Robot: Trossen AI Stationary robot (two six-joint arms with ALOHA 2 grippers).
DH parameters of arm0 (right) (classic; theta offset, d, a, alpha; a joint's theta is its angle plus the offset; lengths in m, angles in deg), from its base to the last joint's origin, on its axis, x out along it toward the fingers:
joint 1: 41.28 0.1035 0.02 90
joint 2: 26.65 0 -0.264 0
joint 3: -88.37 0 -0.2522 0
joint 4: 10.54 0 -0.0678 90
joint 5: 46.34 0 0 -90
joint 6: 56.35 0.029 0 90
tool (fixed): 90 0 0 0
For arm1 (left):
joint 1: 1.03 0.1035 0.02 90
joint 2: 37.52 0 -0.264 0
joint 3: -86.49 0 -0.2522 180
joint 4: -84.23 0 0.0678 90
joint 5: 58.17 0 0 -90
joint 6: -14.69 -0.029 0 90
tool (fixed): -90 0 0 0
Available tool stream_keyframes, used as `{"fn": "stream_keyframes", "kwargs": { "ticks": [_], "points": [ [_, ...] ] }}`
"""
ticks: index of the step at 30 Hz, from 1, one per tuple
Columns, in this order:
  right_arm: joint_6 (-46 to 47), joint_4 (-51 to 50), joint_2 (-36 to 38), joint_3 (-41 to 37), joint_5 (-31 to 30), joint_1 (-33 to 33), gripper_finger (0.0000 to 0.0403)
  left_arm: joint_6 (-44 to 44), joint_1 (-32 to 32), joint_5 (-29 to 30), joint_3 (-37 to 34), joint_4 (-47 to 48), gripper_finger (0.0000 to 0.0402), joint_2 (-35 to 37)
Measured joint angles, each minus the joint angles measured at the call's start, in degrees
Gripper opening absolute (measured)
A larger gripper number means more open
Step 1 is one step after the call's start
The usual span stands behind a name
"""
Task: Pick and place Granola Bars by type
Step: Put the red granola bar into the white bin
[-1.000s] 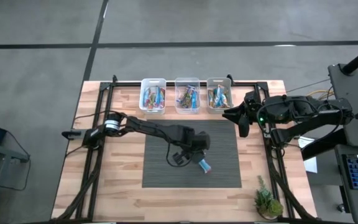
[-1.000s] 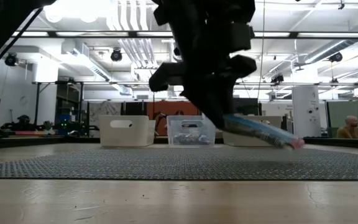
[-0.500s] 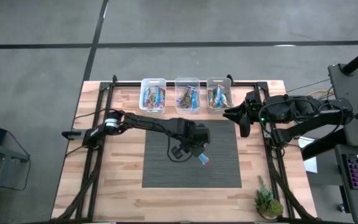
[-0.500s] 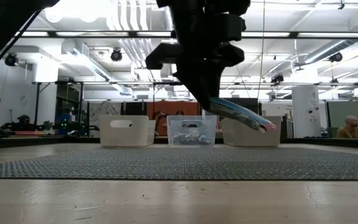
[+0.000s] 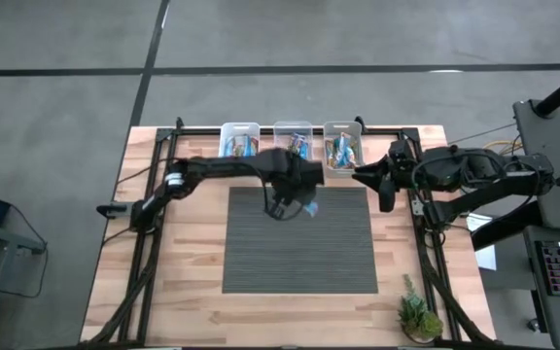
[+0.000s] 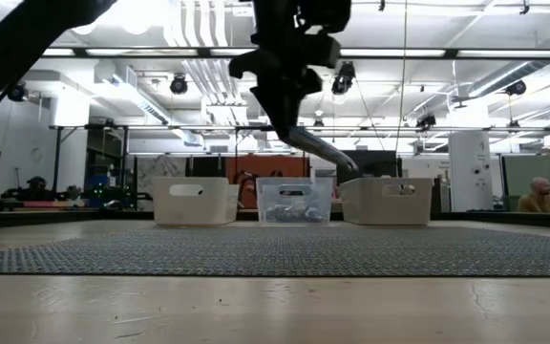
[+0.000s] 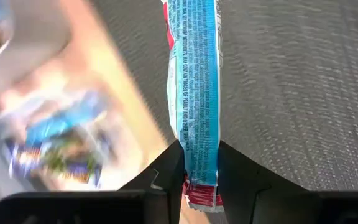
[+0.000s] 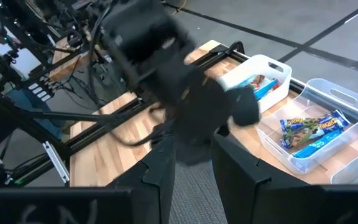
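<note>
High view shows the left gripper pinching one end of a blue granola bar, which juts out beyond its fingers, lifted above the dark mat. Since a second ago, arm and bar have moved from mid-mat toward three bins holding more bars. The right gripper waits beside them, fingers slightly spread.

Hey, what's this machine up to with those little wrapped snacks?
It is sorting granola bars into bins. The left gripper holds a blue-wrapped granola bar pinched between its fingers, in the air above the far edge of the dark mat, close to the three small bins lined up along the table's far side. Those bins already hold other bars. The right gripper waits at the right of the table, beside the bins, holding nothing.
</note>
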Motion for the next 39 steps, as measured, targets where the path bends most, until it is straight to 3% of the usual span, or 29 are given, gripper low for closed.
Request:
{"fn": "stream_keyframes", "kwargs": {
  "ticks": [10,20,30,36,39],
  "points": [
    [0.11,0.00,0.08,0.00,-0.02,0.00,0.0095,15.05,10.01,-0.01,8.17,9.12,0.0069,0.05],
    [-2.97,0.00,0.05,0.00,-0.15,0.02,0.0096,27.11,18.08,-0.33,5.11,11.43,0.0069,5.22],
    [-5.73,0.15,-0.01,0.00,-1.53,0.02,0.0096,38.07,23.59,-0.20,-2.25,11.56,0.0069,10.94],
    [-6.25,0.24,-0.03,0.00,-1.64,0.02,0.0095,46.52,27.09,-0.04,-12.28,8.83,0.0069,14.75],
    [-6.29,0.24,-0.03,0.00,-1.64,0.02,0.0095,50.59,28.36,-0.03,-19.04,2.58,0.0069,17.87]
  ]
}}
